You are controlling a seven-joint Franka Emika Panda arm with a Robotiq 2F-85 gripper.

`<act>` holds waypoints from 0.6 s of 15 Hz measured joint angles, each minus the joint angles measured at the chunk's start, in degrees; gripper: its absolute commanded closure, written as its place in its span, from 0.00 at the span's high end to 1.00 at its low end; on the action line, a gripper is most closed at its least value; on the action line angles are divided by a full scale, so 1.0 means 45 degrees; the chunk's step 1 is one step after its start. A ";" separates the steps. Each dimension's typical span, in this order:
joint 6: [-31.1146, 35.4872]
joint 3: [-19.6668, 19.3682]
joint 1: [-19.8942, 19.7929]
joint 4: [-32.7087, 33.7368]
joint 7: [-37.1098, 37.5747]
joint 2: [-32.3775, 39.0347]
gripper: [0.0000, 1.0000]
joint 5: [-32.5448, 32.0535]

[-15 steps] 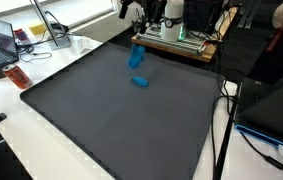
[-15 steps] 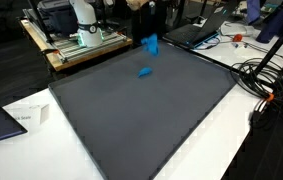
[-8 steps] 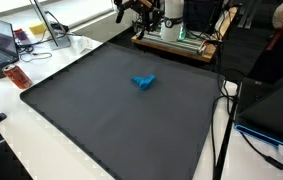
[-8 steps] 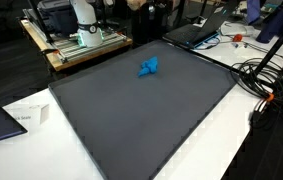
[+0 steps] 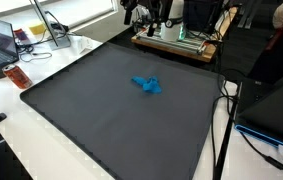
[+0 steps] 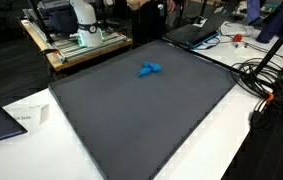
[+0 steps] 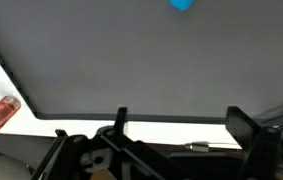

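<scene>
Two small bright-blue lumpy objects lie touching, flat on the dark grey mat [image 5: 101, 125] that covers the counter, in the mat's far half. In both exterior views the pair's long axis runs roughly sideways, tilted slightly. One end is thinner and the other bulkier, but its finer shape is too small to tell. The claw [image 7: 181, 120] hangs well apart from it, jaws spread wide, gripping nothing.

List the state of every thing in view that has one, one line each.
hand: open, empty, held clear of the mat.
two blue objects: lying loose on the mat, not held.
dark mat: spread flat on the table.
laptop: lid open.
red can: lying on its side beside the mat.
</scene>
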 measured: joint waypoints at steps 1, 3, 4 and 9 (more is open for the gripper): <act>0.0000 0.0493 -0.0560 0.0090 0.0315 0.0115 1.00 0.0000; 0.0000 0.0900 -0.1225 0.0115 0.0836 0.0314 1.00 0.0000; 0.0000 0.0960 -0.1408 0.0088 0.1037 0.0423 1.00 0.0000; 0.0004 0.1839 -0.2376 -0.0375 0.1898 0.1285 1.00 0.0000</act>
